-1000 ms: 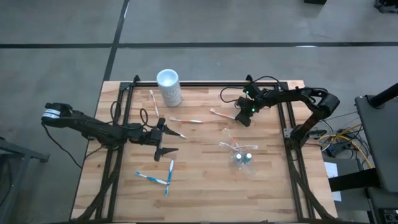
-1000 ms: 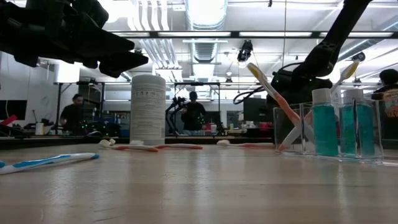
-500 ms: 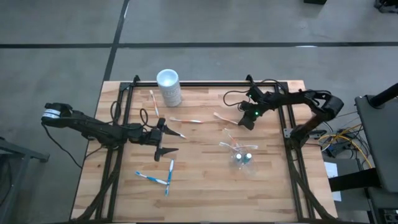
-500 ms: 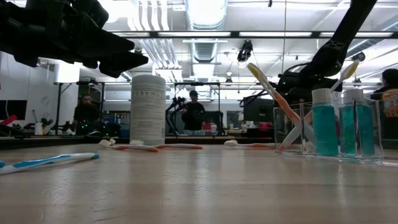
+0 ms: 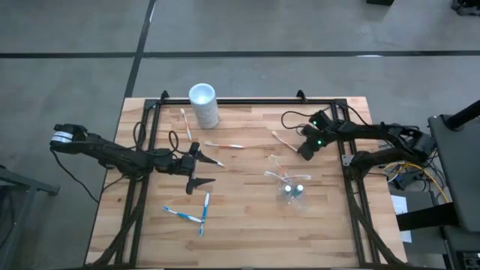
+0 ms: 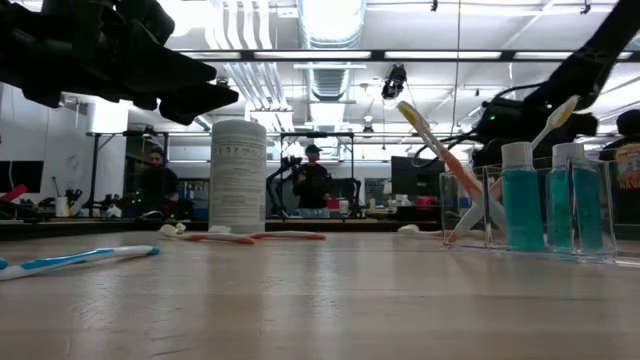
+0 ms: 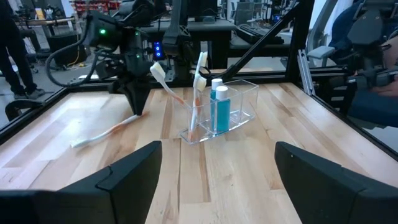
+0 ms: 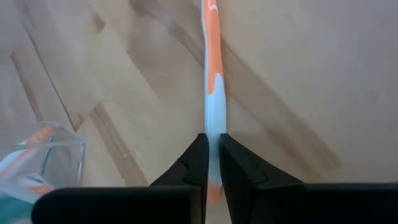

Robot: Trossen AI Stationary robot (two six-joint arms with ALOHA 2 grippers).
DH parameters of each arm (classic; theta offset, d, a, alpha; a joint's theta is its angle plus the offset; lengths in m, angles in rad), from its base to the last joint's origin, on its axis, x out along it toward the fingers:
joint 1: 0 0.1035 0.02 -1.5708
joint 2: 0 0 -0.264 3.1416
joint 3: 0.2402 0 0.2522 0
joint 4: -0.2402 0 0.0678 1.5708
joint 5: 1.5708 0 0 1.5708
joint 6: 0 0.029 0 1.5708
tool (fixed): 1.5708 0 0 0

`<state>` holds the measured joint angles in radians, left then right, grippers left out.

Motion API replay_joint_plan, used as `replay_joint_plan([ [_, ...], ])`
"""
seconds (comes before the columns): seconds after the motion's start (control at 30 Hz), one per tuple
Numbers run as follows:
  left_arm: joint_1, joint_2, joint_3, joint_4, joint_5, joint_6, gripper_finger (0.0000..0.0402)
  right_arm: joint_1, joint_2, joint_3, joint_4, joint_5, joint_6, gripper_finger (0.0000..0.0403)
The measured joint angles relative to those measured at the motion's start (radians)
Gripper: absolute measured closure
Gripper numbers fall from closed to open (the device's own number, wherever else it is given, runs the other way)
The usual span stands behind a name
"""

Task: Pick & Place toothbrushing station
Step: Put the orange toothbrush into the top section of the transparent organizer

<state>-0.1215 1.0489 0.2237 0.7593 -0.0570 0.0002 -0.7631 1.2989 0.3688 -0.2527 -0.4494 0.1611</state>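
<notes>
- The right claw [image 5: 304,149] is clamped on one end of an orange-and-white brush [image 8: 212,81]; in the right wrist view the handle runs straight out from between the closed fingers [image 8: 194,163].
- Over the last second this claw has travelled toward the table's right edge, dragging the brush along the wood; the brush's free end [image 5: 279,137] now trails behind it on the far-left side.
- The clear holder [image 5: 291,185] sits nearer the front of the table than the claw, a little to its left, close but not touching. It already carries three brushes and two teal bottles [image 7: 217,107].
- The shift suggests the brush is secured and being carried, though it appears not yet lifted clear of the table.
- The likely next need is to keep moving toward the table's right edge and let the brush go on the table.
- The left claw [image 5: 196,169] hovers open over the table's left half and has not moved; two blue-and-white brushes [image 5: 193,213] lie in front of it.
- A white cup [image 5: 203,104] stands at the far edge, well away from both claws.
</notes>
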Motion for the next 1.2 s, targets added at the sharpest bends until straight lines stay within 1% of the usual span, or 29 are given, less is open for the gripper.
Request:
replay_joint_plan([
  [0.2, 0.0, 0.0, 0.0, 0.0, 0.0, 0.0, 0.0083, 0.029, -0.143, -0.095, 0.008, 0.055, 0.238, 0.0376],
  [0.47, 0.0, 0.0, 0.0, 0.0, 0.0, 0.0, 0.0083, 0.14, -0.307, -0.177, 0.013, 0.217, 0.5, 0.0376],
  [0.57, 0.0, 0.0, 0.0, 0.0, 0.0, 0.0, 0.0083, 0.191, -0.35, -0.183, -0.02, 0.275, 0.578, 0.0376],
  [0.7, 0.0, 0.0, 0.0, 0.0, 0.0, 0.0, 0.0083, 0.252, -0.389, -0.183, -0.058, 0.345, 0.635, 0.0376],
  [0.9, 0.0, 0.0, 0.0, 0.0, 0.0, 0.0, 0.0083, 0.299, -0.409, -0.179, -0.085, 0.388, 0.656, 0.0376],
  [1.2, 0.0, 0.0, 0.0, 0.0, 0.0, 0.0, 0.0083, 0.301, -0.409, -0.181, -0.068, 0.388, 0.652, 0.0376],
])
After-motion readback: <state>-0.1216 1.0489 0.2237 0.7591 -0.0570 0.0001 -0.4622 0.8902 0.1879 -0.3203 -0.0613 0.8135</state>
